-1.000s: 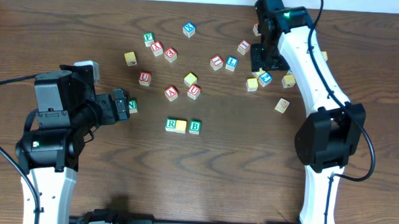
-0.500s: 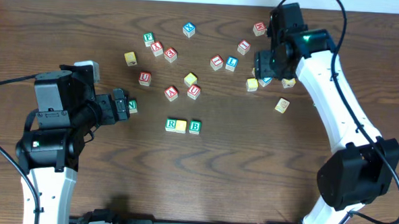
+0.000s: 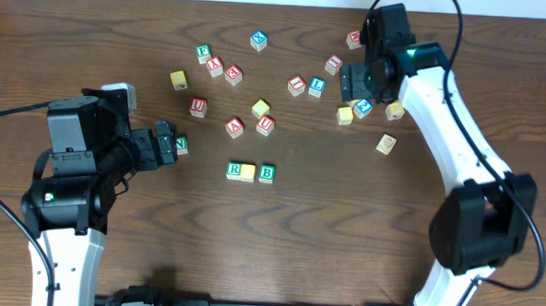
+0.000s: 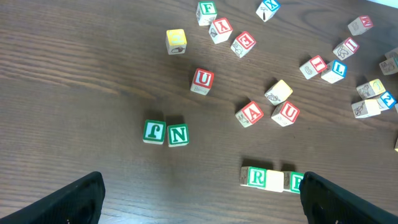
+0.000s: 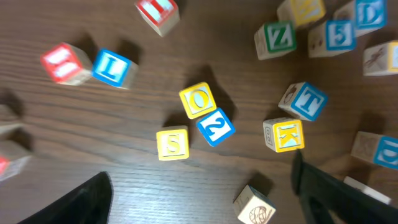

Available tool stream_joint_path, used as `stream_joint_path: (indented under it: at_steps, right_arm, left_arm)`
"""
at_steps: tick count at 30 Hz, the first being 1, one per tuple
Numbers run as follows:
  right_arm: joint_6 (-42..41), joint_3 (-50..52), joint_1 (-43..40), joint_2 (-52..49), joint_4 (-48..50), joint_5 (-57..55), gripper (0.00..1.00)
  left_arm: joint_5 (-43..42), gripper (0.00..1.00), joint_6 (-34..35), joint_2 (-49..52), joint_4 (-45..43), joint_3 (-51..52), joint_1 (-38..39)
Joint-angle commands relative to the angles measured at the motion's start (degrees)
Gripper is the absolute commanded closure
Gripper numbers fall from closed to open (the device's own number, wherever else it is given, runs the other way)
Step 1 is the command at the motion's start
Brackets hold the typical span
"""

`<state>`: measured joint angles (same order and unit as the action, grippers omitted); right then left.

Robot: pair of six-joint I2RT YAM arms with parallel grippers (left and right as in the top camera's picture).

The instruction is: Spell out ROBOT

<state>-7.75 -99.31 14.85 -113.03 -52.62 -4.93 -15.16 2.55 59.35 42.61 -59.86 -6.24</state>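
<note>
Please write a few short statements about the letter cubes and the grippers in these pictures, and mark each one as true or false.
1. The green R cube, a yellow cube and the green B cube stand in one row. True.
2. The blue T cube stands in that row, after B. False: it lies among the loose cubes in the right wrist view.
3. The left gripper is shut on the N cube. False: it is open and holds nothing.
4. The yellow O cube lies right beside the blue 2 cube. True.
</note>
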Motion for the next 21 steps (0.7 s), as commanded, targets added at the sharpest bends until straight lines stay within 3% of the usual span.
stream_joint_path:
  at_steps: [1, 14, 21]
  right_arm:
    - [1.4, -0.9, -1.9, -5.1, 0.0, -0.9, 0.14]
    - [4.4, -2.4, -2.5, -8.1, 1.5, -0.9, 0.20]
    - [4.7, -9.8, -2.5, -12.0, -3.4, -0.9, 0.20]
  left_arm:
    - [-0.7, 0.02, -0.8, -0.2, 0.0, -1.2, -0.2]
    - [-0.7, 0.02, -0.8, -0.2, 0.0, -1.2, -0.2]
    - [-0.7, 0.02, -0.8, -0.2, 0.0, -1.2, -0.2]
